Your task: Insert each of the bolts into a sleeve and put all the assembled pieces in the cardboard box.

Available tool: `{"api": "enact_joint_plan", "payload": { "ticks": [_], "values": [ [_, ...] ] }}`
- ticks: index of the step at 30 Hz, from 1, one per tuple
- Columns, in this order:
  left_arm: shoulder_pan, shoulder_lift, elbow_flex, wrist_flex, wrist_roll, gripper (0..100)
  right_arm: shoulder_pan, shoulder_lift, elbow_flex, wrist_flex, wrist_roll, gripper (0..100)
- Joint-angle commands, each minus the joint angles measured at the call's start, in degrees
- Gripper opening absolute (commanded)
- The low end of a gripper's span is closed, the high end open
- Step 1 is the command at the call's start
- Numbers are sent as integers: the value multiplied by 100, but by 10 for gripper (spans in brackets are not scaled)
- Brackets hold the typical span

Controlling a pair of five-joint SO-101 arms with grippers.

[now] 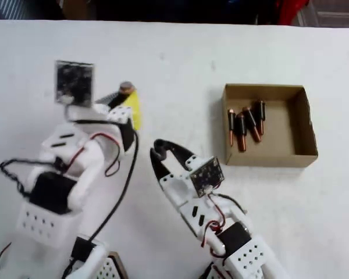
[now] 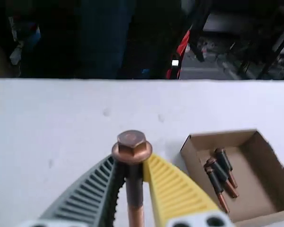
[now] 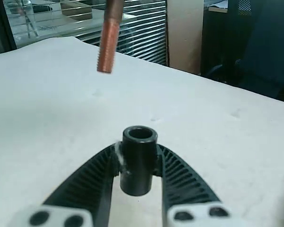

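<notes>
My left gripper [image 2: 132, 165] is shut on a copper bolt [image 2: 132, 156], head up, between its grey and yellow fingers; the high view shows it [image 1: 126, 99] raised over the table left of centre. My right gripper [image 3: 138, 161] is shut on a black sleeve [image 3: 138, 158] that stands upright with its open bore facing up; from above, the right gripper [image 1: 161, 152] sits near the table's middle. The bolt's threaded tip [image 3: 106, 47] hangs in the air beyond the sleeve, apart from it. The cardboard box [image 1: 302, 125] at the right holds several assembled pieces [image 1: 244, 125].
The white table [image 1: 180, 64] stretches open behind both arms. Black and red cables [image 1: 113, 174] trail from the left arm across the front. The box [image 2: 199, 142] lies to the right of the held bolt.
</notes>
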Motion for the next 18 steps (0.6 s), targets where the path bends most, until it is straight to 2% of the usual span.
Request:
{"api": "enact_joint_plan", "payload": {
  "ticks": [1,5,7,10,18],
  "values": [
    [66,-690,431,-941,105,21,-92,-101,53,-40,-18,17],
    [418,-1464,1776,-2330,97,21,-92,-101,53,-40,-18,17],
    [620,-1780,2242,-2752,26,21,-66,-101,53,-40,-9,17],
    [813,-2053,2576,-2505,-273,21,-66,-101,53,-40,-9,17],
    [998,-2273,2655,-1978,-246,21,-66,-101,53,-40,-9,17]
  ]
}}
